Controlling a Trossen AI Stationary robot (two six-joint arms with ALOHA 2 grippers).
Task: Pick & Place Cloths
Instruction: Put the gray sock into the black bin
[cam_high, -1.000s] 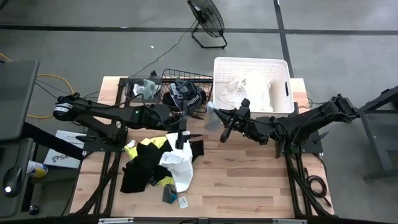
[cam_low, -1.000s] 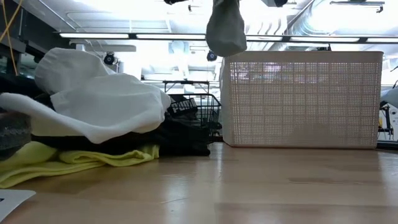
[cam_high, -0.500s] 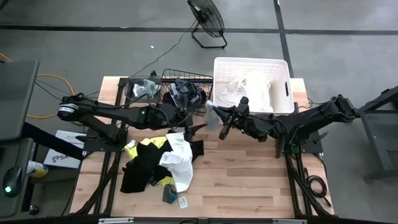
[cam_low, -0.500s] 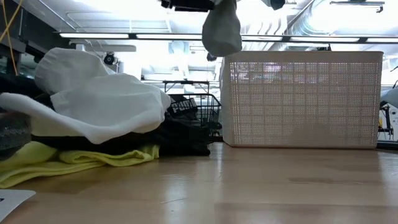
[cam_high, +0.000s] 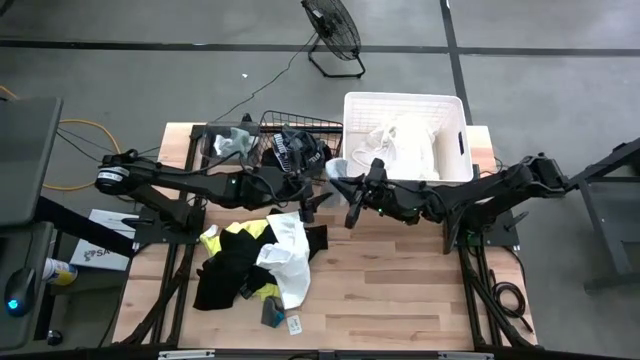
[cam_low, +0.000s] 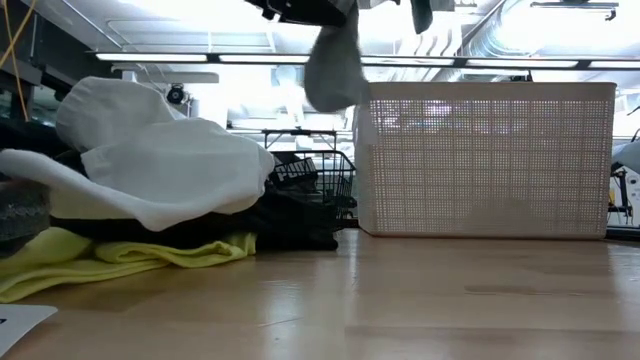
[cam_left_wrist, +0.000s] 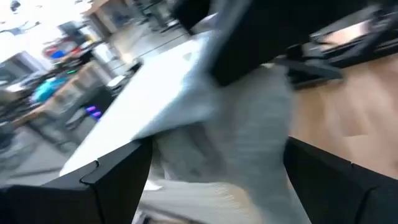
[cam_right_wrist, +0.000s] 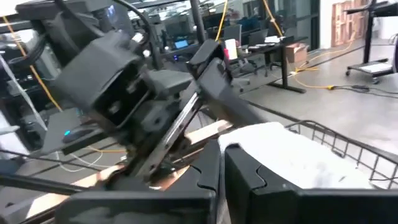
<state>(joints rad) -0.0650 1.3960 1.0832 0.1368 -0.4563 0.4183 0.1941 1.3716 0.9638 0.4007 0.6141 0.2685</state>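
A: Starting at the left, our left gripper (cam_high: 312, 200) sits with its fingers spread wide, just left of the small grey cloth (cam_high: 335, 170) and beside the black wire basket (cam_high: 300, 125). In the left wrist view that cloth (cam_left_wrist: 242, 143) fills the gap between the two fingers, so we're reaching for it, not holding it.

B: And our right gripper (cam_high: 352, 190) has its fingers pressed together on the cloth's top, which hangs in the air (cam_low: 335, 70) left of the white tub (cam_low: 485, 160). It looks like a handover, or a two-handed carry.

A: To do it well, we'd close the left fingers on a thick fold before the right lets go, and keep the cloth high enough to clear the basket rim.

B: Containers next. The wire basket holds black garments with white lettering (cam_high: 298, 148). Right of it, the white tub has white cloths (cam_high: 400, 145) bunched inside.

A: The pile of black, white and neon yellow cloths (cam_high: 255, 255) lies loose on the table (cam_high: 400, 290), nearer than both containers.
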